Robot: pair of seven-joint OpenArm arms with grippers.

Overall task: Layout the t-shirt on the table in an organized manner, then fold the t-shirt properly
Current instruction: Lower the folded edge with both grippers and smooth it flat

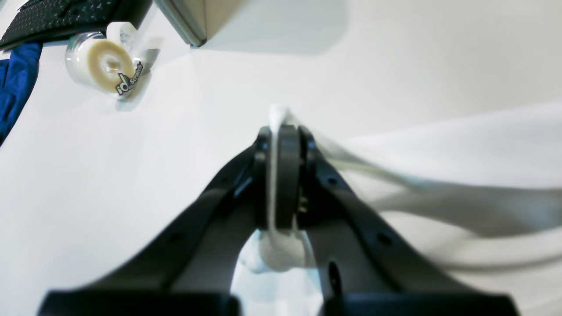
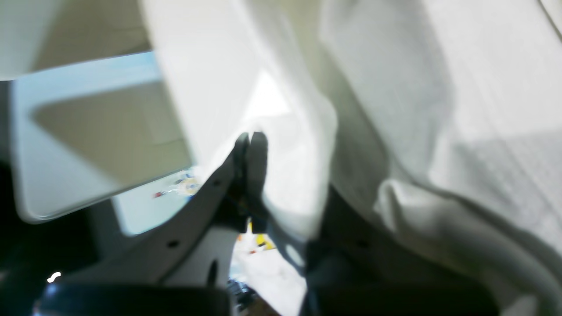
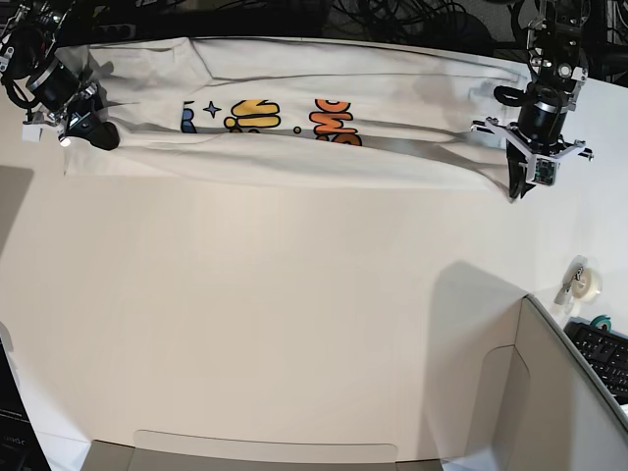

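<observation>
The t-shirt [image 3: 294, 147] is stretched in a long band across the far part of the table [image 3: 294, 314], its blue, yellow and orange lettering facing up. At its right end in the base view, my left gripper [image 3: 516, 179] is shut on a corner of the cloth. The left wrist view shows white fabric [image 1: 461, 145] pinched between the closed fingers of the left gripper [image 1: 283, 131] well above the tabletop [image 1: 88, 175]. At the shirt's left end, my right gripper [image 3: 98, 132] is shut on the shirt. In the blurred right wrist view, cloth [image 2: 395, 87] drapes over the right gripper [image 2: 250, 140].
A roll of tape [image 3: 586, 283] [image 1: 103, 63] and a black keyboard [image 3: 603, 355] [image 1: 57, 15] lie at the table's right side. Grey box walls [image 3: 569, 392] [image 1: 193, 17] stand along the near and right edges. Blue fabric [image 1: 15, 83] shows at the left wrist view's edge.
</observation>
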